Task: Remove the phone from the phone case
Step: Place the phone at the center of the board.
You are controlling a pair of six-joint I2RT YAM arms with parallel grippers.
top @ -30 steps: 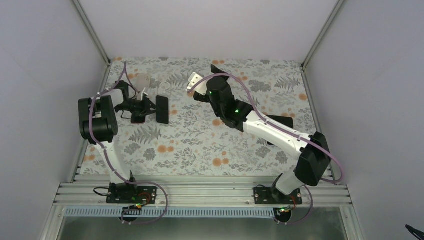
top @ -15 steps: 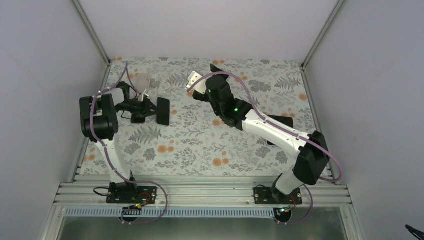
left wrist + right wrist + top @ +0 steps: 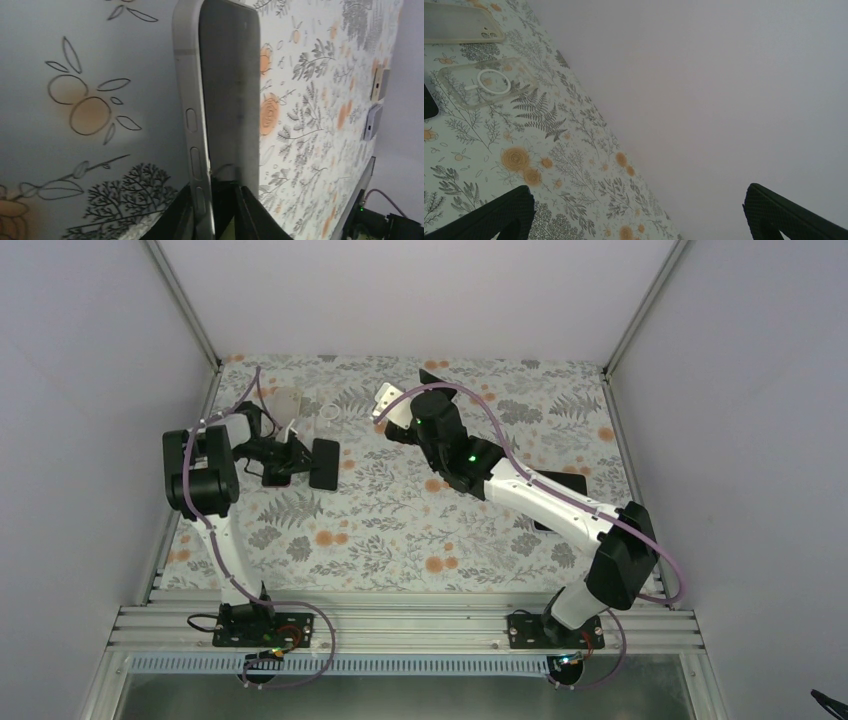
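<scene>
Silver-edged dark phone (image 3: 324,462) (image 3: 227,90) is out of any case, its left long side between the left gripper's opening fingers, just nearer the arms than the clear soft phone case (image 3: 330,410) (image 3: 484,87) with a white ring. A frosted beige case (image 3: 285,402) (image 3: 459,22) lies left of that clear case on the floral cloth (image 3: 400,530). Right of the clear case, the right gripper (image 3: 392,405) (image 3: 639,215) hangs with fingers spread wide, holding nothing.

The tablecloth (image 3: 400,530) is white with grey ferns and orange flowers; the phone (image 3: 227,90) has a dark grey screen and a silver edge; one phone case (image 3: 519,82) is see-through with a white ring (image 3: 491,82); the other case (image 3: 459,22) is pale cream; the right arm (image 3: 560,502) is white and black; its cable (image 3: 497,432) is purple.
</scene>
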